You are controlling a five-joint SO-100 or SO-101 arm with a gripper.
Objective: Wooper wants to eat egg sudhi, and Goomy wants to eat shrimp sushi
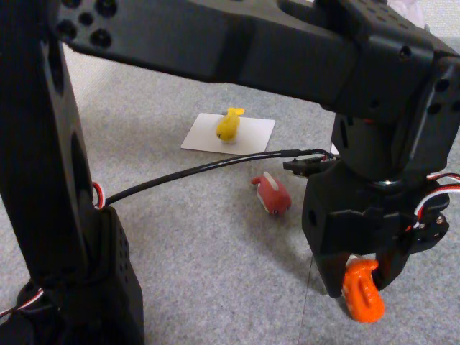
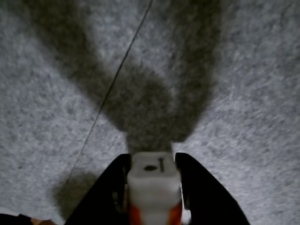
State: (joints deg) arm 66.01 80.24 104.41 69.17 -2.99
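My gripper (image 1: 358,279) hangs at the lower right of the fixed view, shut on the orange shrimp sushi (image 1: 365,302), which sticks out below the jaws just above the grey carpet. In the wrist view the black fingers (image 2: 199,192) clamp the shrimp sushi (image 2: 153,180) from both sides, its white rice base facing the camera. The yellow egg sudhi (image 1: 229,126) rests on a white card (image 1: 259,133) farther back. Wooper is out of view. A pale lilac scrap (image 1: 424,8) shows at the top right edge; I cannot tell whether it is Goomy.
A pink-red sushi toy (image 1: 273,194) lies on the carpet between the card and my gripper. The arm's black base and upper link (image 1: 43,180) fill the left side. A black cable (image 1: 187,176) runs across the middle. A carpet seam (image 2: 112,89) crosses the wrist view.
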